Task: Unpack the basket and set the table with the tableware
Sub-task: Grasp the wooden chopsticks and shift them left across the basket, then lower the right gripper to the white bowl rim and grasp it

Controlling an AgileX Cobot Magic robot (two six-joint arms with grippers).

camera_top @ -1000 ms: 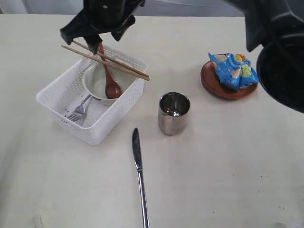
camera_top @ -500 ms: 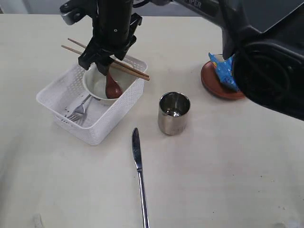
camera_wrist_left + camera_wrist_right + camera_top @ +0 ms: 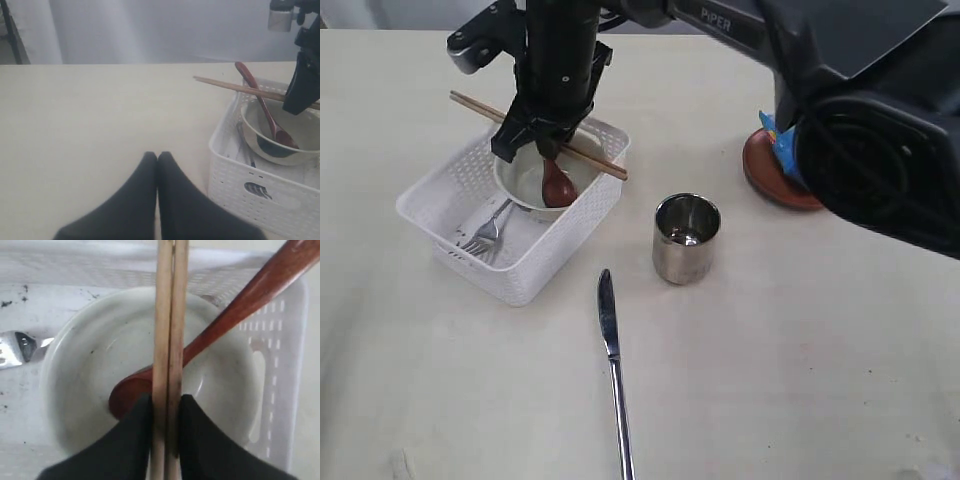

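Now, the step in hand is to lift the chopsticks out of the basket. I go from the near edge of the exterior view to the far one, with the cup [image 3: 686,238] as the middle of the dial.

Nearest, at 7 o'clock, the knife [image 3: 611,340] lies flat on the tabletop [image 3: 800,350], already out. The left pincer [image 3: 157,157] hovers over bare tabletop near the basket, its jaws pressed together with nothing between them.

At 9 o'clock stands the basket [image 3: 510,285]. Inside it are the fork [image 3: 485,232] at the near end and the bowl [image 3: 507,180] at the far end, with the spoon [image 3: 558,187] leaning in the bowl. The chopsticks [image 3: 170,315] lie side by side across the basket rim, above the bowl. The right pincer [image 3: 165,400] reaches across and is closed on the pair, with one of its fingers [image 3: 137,430] on each side, about the middle of their length.

I judge that the lift should go straight up and slowly. The two sticks are thin and smooth, so one can slip or turn in the hold. The spoon handle crosses beneath them, and whether it touches I cannot tell, so it is better to rise clear before moving sideways.

Farthest, at 2 o'clock, the plate [image 3: 770,188] carries a blue packet [image 3: 782,152]. A free place beside the knife seems suitable for the chopsticks.
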